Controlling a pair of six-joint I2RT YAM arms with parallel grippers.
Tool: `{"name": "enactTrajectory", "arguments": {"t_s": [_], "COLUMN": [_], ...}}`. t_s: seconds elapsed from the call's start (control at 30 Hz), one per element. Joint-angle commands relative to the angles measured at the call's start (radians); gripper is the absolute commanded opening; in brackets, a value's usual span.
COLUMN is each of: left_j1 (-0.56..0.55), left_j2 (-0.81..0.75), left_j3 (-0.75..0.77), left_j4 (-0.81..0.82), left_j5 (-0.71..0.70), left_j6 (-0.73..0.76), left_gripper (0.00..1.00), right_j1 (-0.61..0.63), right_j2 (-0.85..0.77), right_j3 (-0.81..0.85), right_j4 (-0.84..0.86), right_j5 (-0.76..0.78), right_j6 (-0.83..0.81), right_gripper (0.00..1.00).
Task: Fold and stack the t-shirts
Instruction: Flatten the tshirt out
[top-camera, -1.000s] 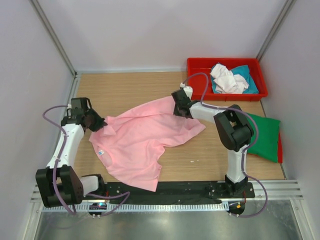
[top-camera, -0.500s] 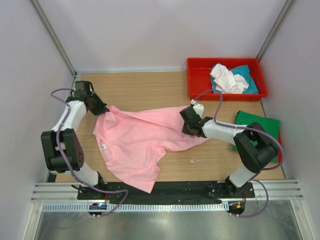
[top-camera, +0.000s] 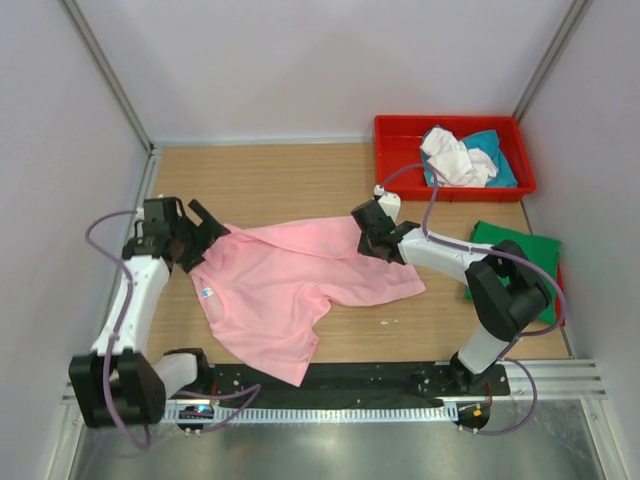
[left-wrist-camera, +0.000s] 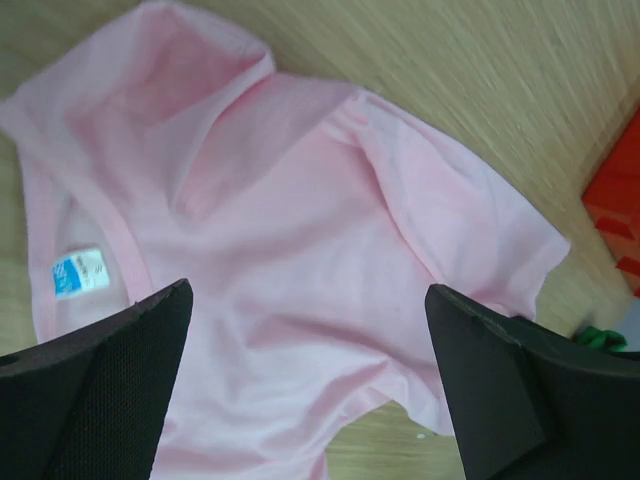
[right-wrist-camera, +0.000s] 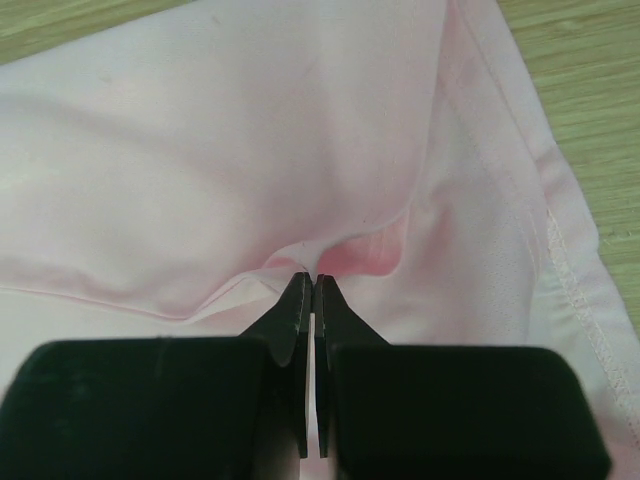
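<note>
The pink t-shirt (top-camera: 290, 285) lies opened out but rumpled across the middle of the bench (top-camera: 270, 170), collar toward 9 o'clock. The work looks to be at the spreading stage, with no fold made yet. The right fingers (right-wrist-camera: 309, 300) are pressed together on a small raised ridge of the pink cloth at the shirt's 2 o'clock edge, probably to draw that side taut and flat. The left fingers (left-wrist-camera: 110, 385) are spread wide and hold nothing. They hover over the shoulder at the shirt's 10 o'clock corner, likely placed to take a hold there. The green t-shirt (top-camera: 525, 265) lies flat and neat at 3 o'clock, plausibly the start of the stack. The white t-shirt (top-camera: 452, 158) and teal t-shirt (top-camera: 497, 160) wait crumpled in the red tray (top-camera: 400, 128) at 1 o'clock. Only the right wrist view shows the pinch itself and a stitched edge beside it. The left wrist view shows the open gap plainly, and the blue label (left-wrist-camera: 80, 272) inside the collar. The overhead view alone gives the whole layout and the other shirts.
</note>
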Motion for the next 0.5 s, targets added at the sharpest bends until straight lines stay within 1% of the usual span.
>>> {"name": "enactTrajectory", "arguments": {"t_s": [0.0, 0.07, 0.1, 0.13, 0.23, 0.3, 0.4, 0.47], "left_j1": [0.0, -0.002, -0.003, -0.002, -0.002, 0.0, -0.002, -0.002], "left_j2": [-0.216, -0.304, -0.363, -0.381, -0.411, -0.4, -0.357, -0.31], "left_j3": [-0.12, -0.202, -0.219, -0.238, -0.307, -0.35, -0.376, -0.385], "left_j4": [-0.043, -0.053, -0.07, -0.085, -0.063, 0.008, 0.114, 0.187], "left_j5": [-0.094, -0.128, -0.157, -0.203, -0.208, -0.204, -0.217, -0.224], "left_j6": [-0.242, -0.314, -0.364, -0.384, -0.453, -0.513, -0.582, -0.604], "left_gripper": [0.99, 0.98, 0.97, 0.97, 0.93, 0.89, 0.84, 0.81], "right_j1": [-0.021, -0.03, -0.035, -0.036, -0.042, -0.046, -0.05, -0.05], "right_j2": [0.014, 0.019, 0.025, 0.026, 0.032, 0.032, 0.028, 0.028], "right_j3": [0.053, 0.062, 0.069, 0.073, 0.079, 0.076, 0.071, 0.073], "right_j4": [-0.003, -0.004, -0.006, -0.006, -0.007, -0.011, -0.011, -0.009], "right_j5": [0.009, -0.006, -0.009, -0.012, -0.019, -0.026, -0.025, -0.022], "right_j6": [-0.032, -0.044, -0.05, -0.063, -0.077, -0.084, -0.09, -0.093], "right_gripper": [0.01, 0.01, 0.01, 0.01, 0.01, 0.01, 0.01, 0.01]}}
